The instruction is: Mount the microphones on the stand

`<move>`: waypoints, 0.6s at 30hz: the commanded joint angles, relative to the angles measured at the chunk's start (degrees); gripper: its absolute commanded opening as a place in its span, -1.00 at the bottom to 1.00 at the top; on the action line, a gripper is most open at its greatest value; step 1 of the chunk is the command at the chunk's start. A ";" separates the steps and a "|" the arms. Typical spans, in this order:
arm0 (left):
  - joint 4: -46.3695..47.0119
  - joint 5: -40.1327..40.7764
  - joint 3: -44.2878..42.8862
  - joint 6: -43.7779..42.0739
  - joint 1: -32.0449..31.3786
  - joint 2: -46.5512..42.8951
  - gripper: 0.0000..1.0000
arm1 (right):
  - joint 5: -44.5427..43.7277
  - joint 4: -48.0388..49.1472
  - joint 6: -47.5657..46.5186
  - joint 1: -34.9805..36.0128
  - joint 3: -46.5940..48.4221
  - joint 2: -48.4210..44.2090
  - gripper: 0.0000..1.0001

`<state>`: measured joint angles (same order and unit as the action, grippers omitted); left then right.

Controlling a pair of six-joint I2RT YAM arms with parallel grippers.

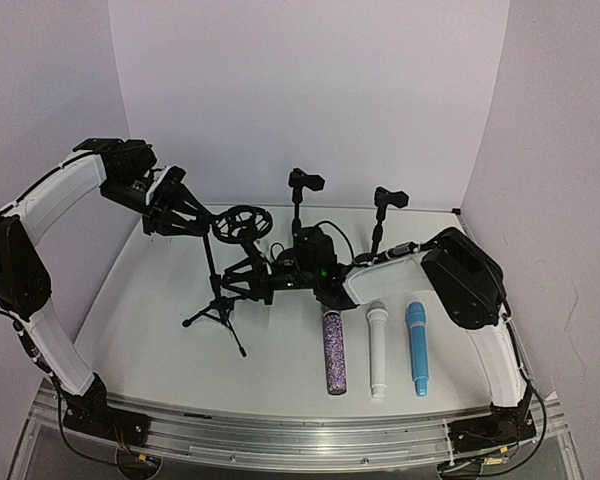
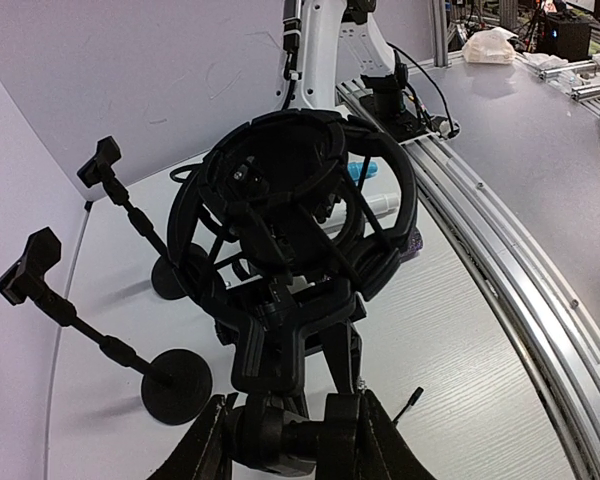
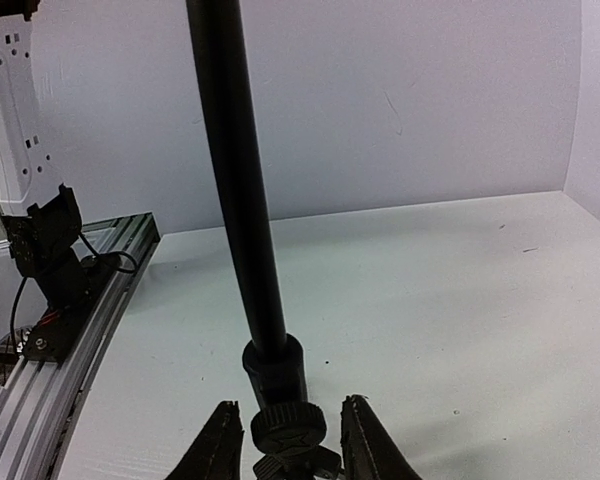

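Note:
Three microphones lie side by side on the table in front of the right arm: purple-glitter (image 1: pixel 333 352), white (image 1: pixel 377 350) and light blue (image 1: pixel 417 347). None is held. A black tripod stand (image 1: pixel 220 300) with a round shock mount (image 1: pixel 243 223) stands left of centre. My left gripper (image 1: pixel 188 215) is shut on the swivel joint under the mount (image 2: pixel 290 190), with its fingers (image 2: pixel 292 440) pressed on both sides. My right gripper (image 1: pixel 248 285) is open, with its fingers (image 3: pixel 290 440) on either side of the knob and collar of the stand's pole (image 3: pixel 235 180) and gaps on both sides.
Two small black desk stands with clips (image 1: pixel 302 195) (image 1: pixel 383 212) stand at the back near the wall; they also show in the left wrist view (image 2: pixel 120 200) (image 2: pixel 90 330). White walls close in the left, back and right. An aluminium rail (image 1: pixel 300 435) runs along the near edge.

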<state>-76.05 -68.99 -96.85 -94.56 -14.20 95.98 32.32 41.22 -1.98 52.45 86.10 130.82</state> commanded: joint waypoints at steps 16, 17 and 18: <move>-0.66 -4.52 -0.35 -1.44 -0.10 -2.38 -1.00 | 2.26 -0.99 0.55 0.39 2.73 -1.29 -0.86; -0.54 -4.68 -0.24 -1.56 -0.12 -2.44 -1.00 | 2.38 -2.00 1.19 0.44 3.01 -1.26 -0.91; -0.28 -4.78 0.01 -1.58 -0.11 -2.62 -1.00 | 2.38 -2.99 2.80 0.42 3.29 -1.19 -0.96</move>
<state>-76.09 -69.04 -96.71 -94.74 -14.20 95.96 33.11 40.55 -1.35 52.45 86.67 130.82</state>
